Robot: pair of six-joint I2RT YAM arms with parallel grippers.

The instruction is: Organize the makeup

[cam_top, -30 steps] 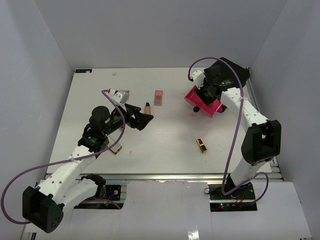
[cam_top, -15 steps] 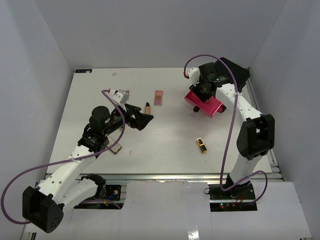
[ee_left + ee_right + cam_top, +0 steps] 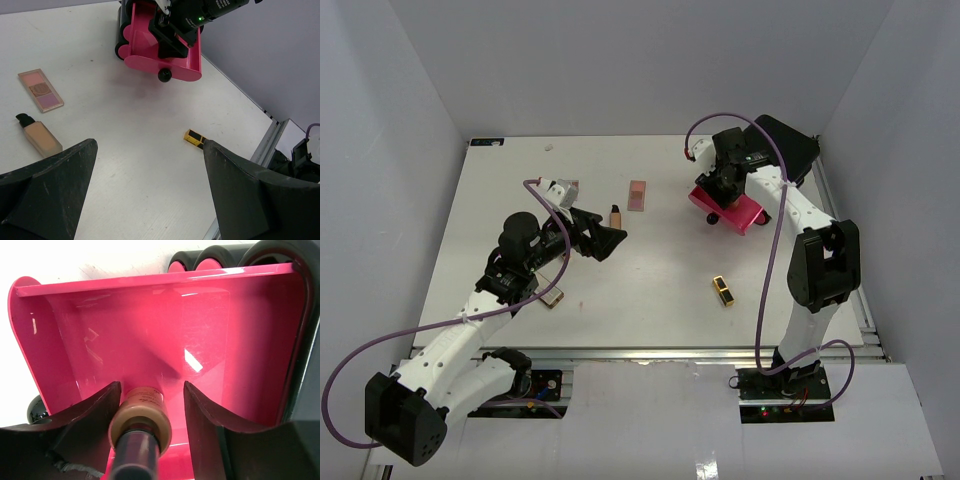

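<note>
1. At 2 o'clock on the table [image 3: 650,290], seen from above, the right gripper [image 3: 720,188] reaches into the pulled-out pink drawer [image 3: 732,208] of the black box [image 3: 215,252].
2. Its wrist camera shows a tan bottle [image 3: 142,410], dark cap towards the lens, standing upright on the drawer floor between the fingers [image 3: 210,410]. The jaws stand apart, with a clear gap on one side of the bottle. Whether the other finger touches it cannot be told.
3. The left gripper [image 3: 150,150] is spread wide with nothing in it, hovering near the table's middle and pointing towards 2 o'clock.
4. Other makeup lies loose on the table:
   - an eyeshadow palette [image 3: 637,195] at 12 o'clock;
   - a foundation bottle [image 3: 616,215] at 11 o'clock, just beside the left gripper;
   - a black-and-gold lipstick [image 3: 724,291] at 4 o'clock;
   - a brown case [image 3: 553,299] at 8 o'clock, close to the left arm.
5. Risks, as I judge them:
   - A finger that clings to the round tan bottle on the way out could tip it over or drag it across the glossy drawer floor.
   - A lift that is not straight could catch the drawer wall and shift or tip the whole box, which looks light.
   - The left arm's elbow could sweep the brown case.
   - A careless reach could knock the foundation bottle away.
6. The table is a smooth, matt white board with a metal rail along the near edge. Plain pale grey walls enclose it on three sides, the lighting is even, and purple cables loop from both arms.
</note>
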